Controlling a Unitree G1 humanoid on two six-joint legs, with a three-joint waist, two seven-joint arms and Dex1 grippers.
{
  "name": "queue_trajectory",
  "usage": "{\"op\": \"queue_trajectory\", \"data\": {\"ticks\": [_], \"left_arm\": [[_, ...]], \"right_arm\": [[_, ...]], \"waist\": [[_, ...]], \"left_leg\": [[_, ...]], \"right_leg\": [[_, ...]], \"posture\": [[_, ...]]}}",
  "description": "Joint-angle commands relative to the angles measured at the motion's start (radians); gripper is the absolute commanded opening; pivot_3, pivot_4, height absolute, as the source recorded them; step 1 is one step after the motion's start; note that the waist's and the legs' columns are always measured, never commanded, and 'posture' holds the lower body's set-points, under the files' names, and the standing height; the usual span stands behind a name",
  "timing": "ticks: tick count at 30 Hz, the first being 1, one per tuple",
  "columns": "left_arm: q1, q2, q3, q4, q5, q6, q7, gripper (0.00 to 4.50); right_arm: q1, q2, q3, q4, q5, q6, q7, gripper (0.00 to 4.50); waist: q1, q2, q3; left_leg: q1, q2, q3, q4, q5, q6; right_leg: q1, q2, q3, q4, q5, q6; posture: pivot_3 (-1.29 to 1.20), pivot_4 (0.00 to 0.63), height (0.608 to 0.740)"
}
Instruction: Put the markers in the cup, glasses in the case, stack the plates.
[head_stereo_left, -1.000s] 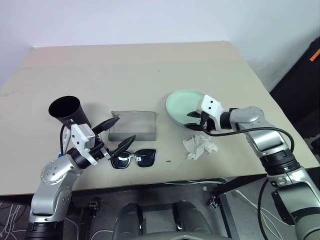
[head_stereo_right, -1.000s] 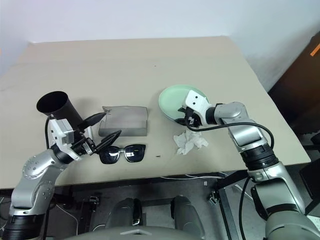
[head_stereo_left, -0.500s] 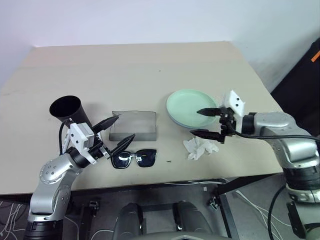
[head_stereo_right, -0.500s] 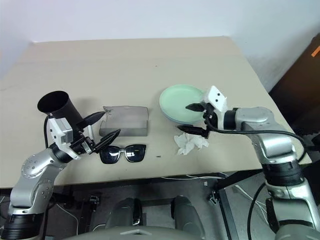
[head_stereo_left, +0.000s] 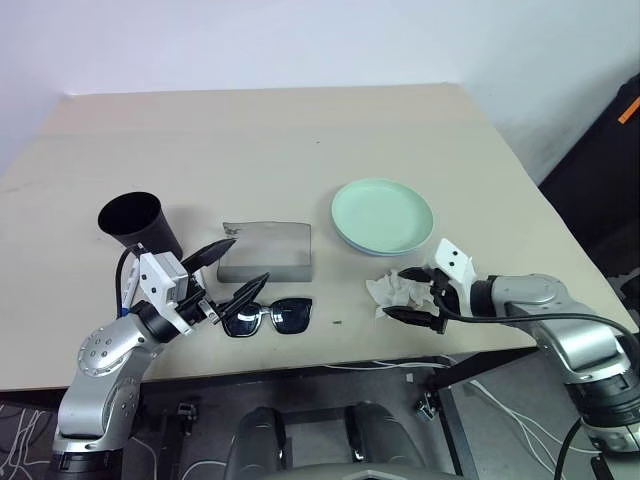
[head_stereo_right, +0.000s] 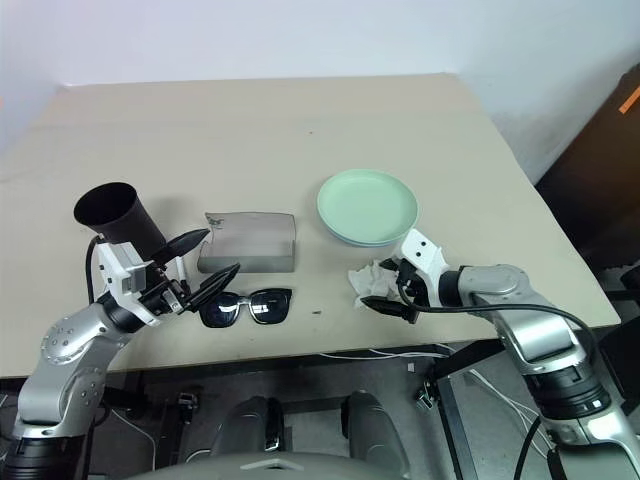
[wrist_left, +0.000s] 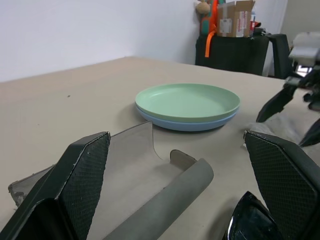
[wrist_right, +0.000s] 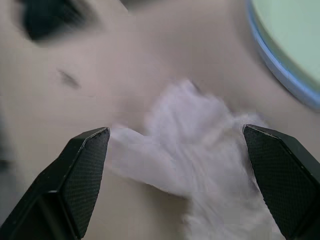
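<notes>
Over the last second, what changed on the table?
The right claw let go of the green plate, which now lies stacked on the blue plate, then drew back toward the table's near edge and now hangs open over the tissue. The left claw, glasses, case and cup stayed put.

Light blue plate (wrist_left: 186, 124) mostly hidden under green plate (wrist_left: 187, 102), marker partly hidden behind left claw, tissue (wrist_right: 200, 145) blurred

Illumination was even and diffuse, bright across the table (head_stereo_left: 300, 130). Shadows were soft and short, lying close under the cup (head_stereo_left: 135, 222) and the plates (head_stereo_left: 383, 216). No glare noted. Head views were sharp; the right wrist view was smeared, the tissue (wrist_right: 200, 145) indistinct (apparently motion blur).
</notes>
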Motion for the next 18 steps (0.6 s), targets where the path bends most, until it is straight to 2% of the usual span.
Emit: {"op": "queue_trajectory", "data": {"ticks": [1,2,5,14,16,18], "left_arm": [[-0.007,0.007,0.008,-0.046,-0.006,-0.007,0.003,4.50],[-0.006,0.006,0.007,-0.049,-0.005,-0.006,0.005,4.50],[0.005,0.003,0.003,-0.059,-0.003,-0.004,0.010,4.50],[0.008,-0.001,-0.001,-0.066,-0.002,0.000,0.025,4.50],[0.010,-0.002,0.001,-0.063,0.000,-0.001,0.026,4.50],[0.013,-0.004,0.002,-0.064,0.001,-0.003,0.028,4.50]], "right_arm": [[-0.027,0.013,-0.001,0.007,-0.023,-0.055,-0.002,4.47],[-0.028,0.012,0.001,0.008,-0.027,-0.059,0.002,4.47],[-0.023,0.012,-0.012,-0.005,-0.022,-0.090,0.012,3.84],[-0.010,-0.024,-0.044,-0.041,0.018,-0.096,0.078,0.65],[-0.016,-0.036,-0.059,-0.052,0.036,-0.092,0.095,0.05],[-0.028,-0.042,-0.084,-0.066,0.068,-0.076,0.110,0.05]], "waist": [[0.001,0.000,0.000],[0.001,0.000,0.000],[0.001,0.000,0.000],[0.001,0.000,0.000],[0.001,0.000,0.000],[0.001,0.000,0.000]], "left_leg": [[0.000,0.000,0.000,0.000,0.000,0.000],[0.000,0.000,0.000,-0.001,0.000,0.000],[0.000,0.000,0.000,-0.001,0.000,0.000],[0.000,0.000,0.000,-0.001,0.000,0.000],[0.000,0.000,0.000,-0.001,0.000,0.000],[0.000,0.000,0.000,-0.001,0.000,0.000]], "right_leg": [[0.000,0.000,0.000,0.000,0.000,0.000],[0.000,0.000,0.000,0.000,0.000,0.000],[0.000,0.001,0.000,0.000,0.000,0.000],[0.000,0.001,0.000,0.000,0.000,0.000],[0.000,0.001,0.000,0.000,0.000,0.000],[0.000,0.001,0.000,0.000,0.000,0.000]], "posture": [[0.00,0.150,0.726],[0.00,0.150,0.726],[0.00,0.150,0.726],[0.00,0.150,0.726],[0.00,0.150,0.726],[0.00,0.150,0.726]]}}
